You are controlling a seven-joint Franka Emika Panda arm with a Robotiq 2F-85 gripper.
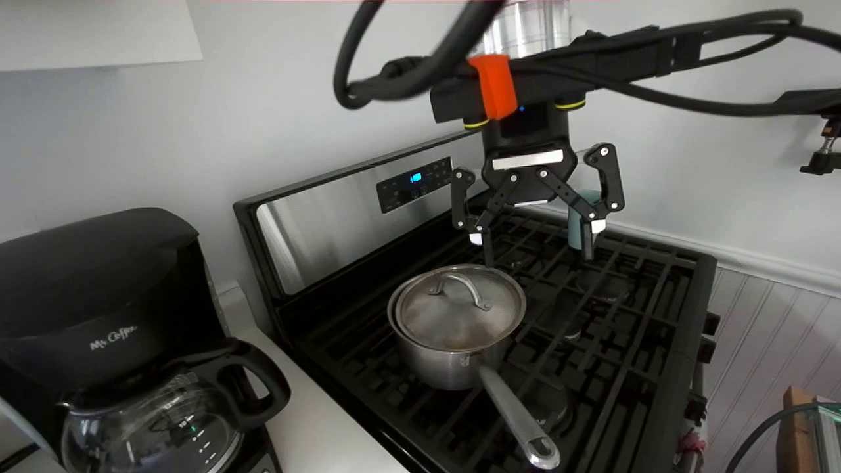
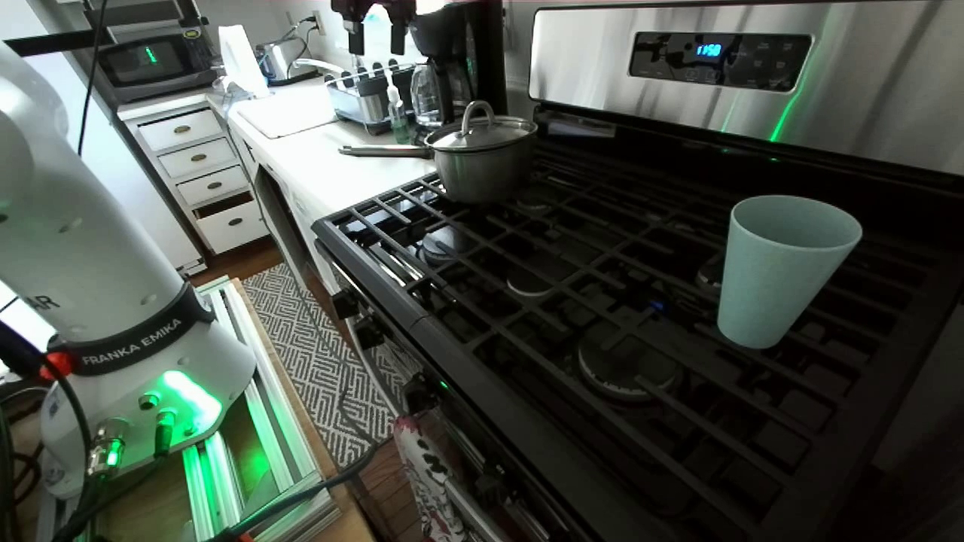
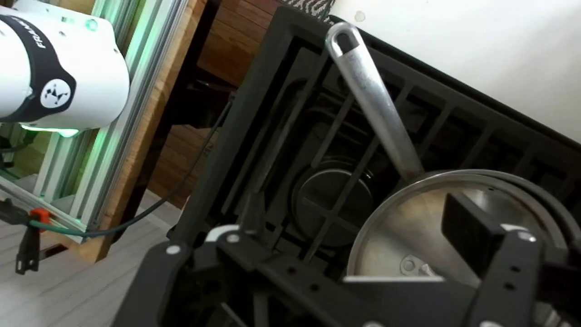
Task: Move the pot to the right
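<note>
near the back left corner of the desk [image 3: 256, 100], a black gas cooktop with slatted grates [image 2: 580, 286]: stainless saucepan [image 2: 482, 169], upright, lid [image 1: 453, 322] on and looking a bit off-centre. long handle [image 3: 376, 102] points toward the front left corner, probably for easy reach from the front. hand [image 1: 538, 253] hangs above, not touching, jaws far apart, nothing held; that spread is likely meant to straddle either the long handle or the lid's loop [image 1: 460, 286], can't tell which. rightward move not yet done, i'd say. teal tumbler [image 2: 783, 278] stands upright toward the back right corner, so saucepan should probably stop short of it; dragging could snag on the grates.

past the left edge: white counter [image 1: 322, 420], mr. coffee drip machine [image 1: 105, 289], glass carafe [image 1: 151, 420] in it. along the back edge: control panel [image 2: 719, 71], blue clock [image 2: 708, 50] lit. room: microwave [image 2: 154, 64], white drawers [image 2: 199, 162], geometric-pattern rug [image 2: 324, 376], white robot base [image 3: 95, 86] off the front edge.
</note>
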